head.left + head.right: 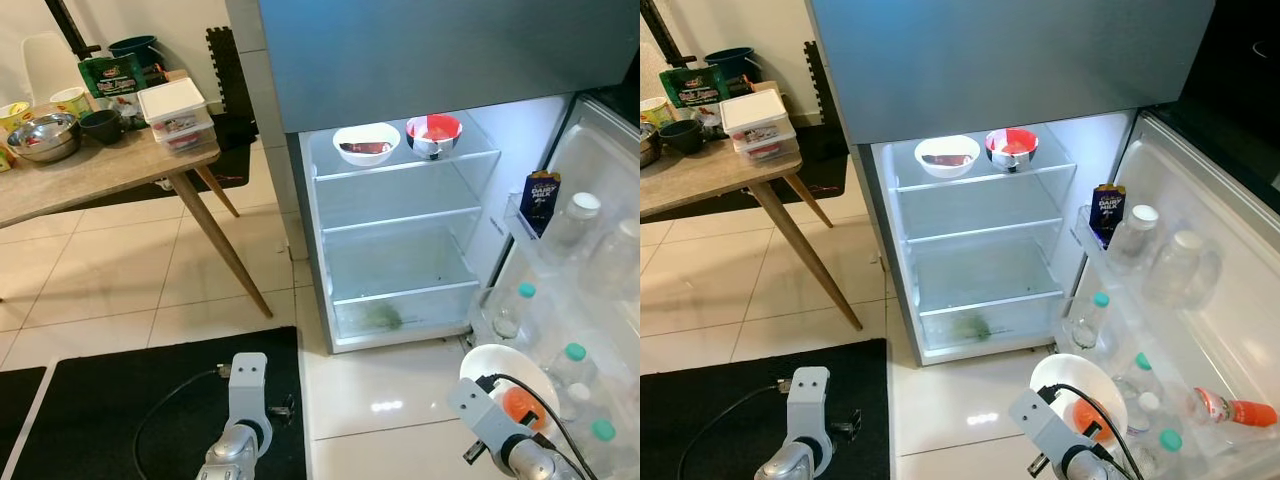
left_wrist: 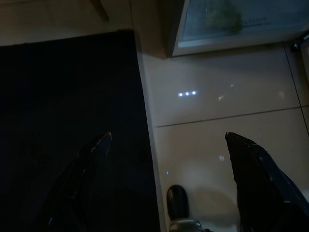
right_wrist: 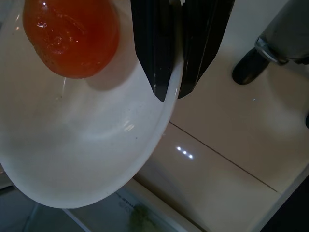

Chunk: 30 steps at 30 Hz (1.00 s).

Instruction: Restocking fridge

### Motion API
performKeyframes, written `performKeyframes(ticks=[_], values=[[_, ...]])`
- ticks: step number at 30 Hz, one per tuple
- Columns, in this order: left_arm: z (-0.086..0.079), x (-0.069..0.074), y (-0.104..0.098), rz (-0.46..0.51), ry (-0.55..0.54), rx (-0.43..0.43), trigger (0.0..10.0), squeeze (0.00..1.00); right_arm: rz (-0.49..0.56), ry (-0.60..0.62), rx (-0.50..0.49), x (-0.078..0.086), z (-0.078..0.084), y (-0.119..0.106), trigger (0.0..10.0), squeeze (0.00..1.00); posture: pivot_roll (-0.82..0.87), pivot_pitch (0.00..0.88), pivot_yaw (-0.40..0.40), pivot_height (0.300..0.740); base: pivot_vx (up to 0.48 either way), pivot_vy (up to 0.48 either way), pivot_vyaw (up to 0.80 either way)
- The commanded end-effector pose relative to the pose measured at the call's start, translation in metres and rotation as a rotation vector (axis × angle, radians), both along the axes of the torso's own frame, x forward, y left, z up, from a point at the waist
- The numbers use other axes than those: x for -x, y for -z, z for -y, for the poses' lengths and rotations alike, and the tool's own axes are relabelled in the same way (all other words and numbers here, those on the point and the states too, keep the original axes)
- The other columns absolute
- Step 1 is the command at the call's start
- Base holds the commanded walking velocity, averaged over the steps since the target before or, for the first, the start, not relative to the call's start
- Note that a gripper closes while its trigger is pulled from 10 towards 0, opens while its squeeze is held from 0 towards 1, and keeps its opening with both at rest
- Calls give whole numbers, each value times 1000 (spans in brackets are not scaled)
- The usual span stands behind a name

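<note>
The fridge [image 1: 400,240] stands open in the middle of the frame, its lit compartment showing glass shelves. On the top shelf, upper centre, a white bowl [image 1: 366,143] with something dark in it sits just beside a steel bowl [image 1: 434,134] with a red-and-white inside. The lower shelves hold nothing but a greenish smear [image 1: 380,318] on the bottom one.

At the lower right of the frame the right gripper [image 3: 175,92] is clamped on the rim of a white plate [image 3: 87,145], one black finger on each side of the edge. An orange-red fruit [image 3: 70,36] lies on the plate. The plate is held low, over the glossy floor tiles just in front of the open door [image 1: 1200,260].

The door racks at the right carry a dark Dairy Milk carton [image 1: 541,201], clear bottles with white and teal caps, and an orange-capped bottle [image 1: 1232,409] lying down.

The left gripper [image 2: 166,145] hangs at the lower left with its fingers wide apart, holding nothing, over the edge of a black mat [image 1: 120,400].

At the upper left, the wooden tabletop [image 1: 90,170] bears a stack of white lidded containers [image 1: 177,114], a steel bowl [image 1: 42,136], a dark bowl [image 1: 102,125] and a green packet [image 1: 112,74].
</note>
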<state>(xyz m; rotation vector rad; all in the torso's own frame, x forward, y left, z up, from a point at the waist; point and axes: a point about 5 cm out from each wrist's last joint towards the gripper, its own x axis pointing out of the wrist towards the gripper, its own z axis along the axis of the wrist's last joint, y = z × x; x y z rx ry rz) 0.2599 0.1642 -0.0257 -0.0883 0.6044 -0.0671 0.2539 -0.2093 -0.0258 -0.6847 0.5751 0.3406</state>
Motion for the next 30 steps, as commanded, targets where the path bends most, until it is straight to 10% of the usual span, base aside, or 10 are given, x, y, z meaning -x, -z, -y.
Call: performKeyframes(ticks=[1,30], values=[[-3,0,-1,8,21,-24,10000,0,14,1,-17,-2,-5,-1,10000,0,-81,111,91,740,0,0,0],[2,-7,-2,-27,99,-52,10000,0,-22,-139,93,-4,-11,0,10000,0,-97,118,114,740,0,0,0]])
